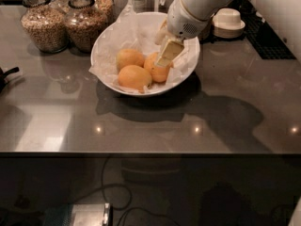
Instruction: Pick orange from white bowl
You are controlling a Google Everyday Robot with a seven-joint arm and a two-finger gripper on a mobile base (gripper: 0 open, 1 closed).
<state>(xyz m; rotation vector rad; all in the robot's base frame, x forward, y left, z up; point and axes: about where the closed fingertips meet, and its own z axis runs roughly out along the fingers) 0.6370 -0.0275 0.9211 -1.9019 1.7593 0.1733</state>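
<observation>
The dark, glossy counter [235, 102] runs across the single camera view, with two grain jars [44, 25] at ten o'clock from the white bowl [160, 89] and a stack of small cream bowls [228, 22] at two o'clock from it. The bowl is lined with crumpled paper [117, 36] and holds three oranges. My arm [202, 4] reaches in from one o'clock, and my pincer [167, 55] is down inside the bowl, right against the orange [155, 72] lying at five o'clock from the bowl's middle. I take that one as my target. The other two oranges [130, 58] [134, 76] lie at eight and seven o'clock, touching each other, and the front one touches my orange. My pincer is part open, not yet gripping the fruit. I judge the reach to be nearly done: I am at the fruit, but it rests on the paper with the others, not lifted. What is left is the last way down around the orange, a sure grip and a lift clear of the rim.
</observation>
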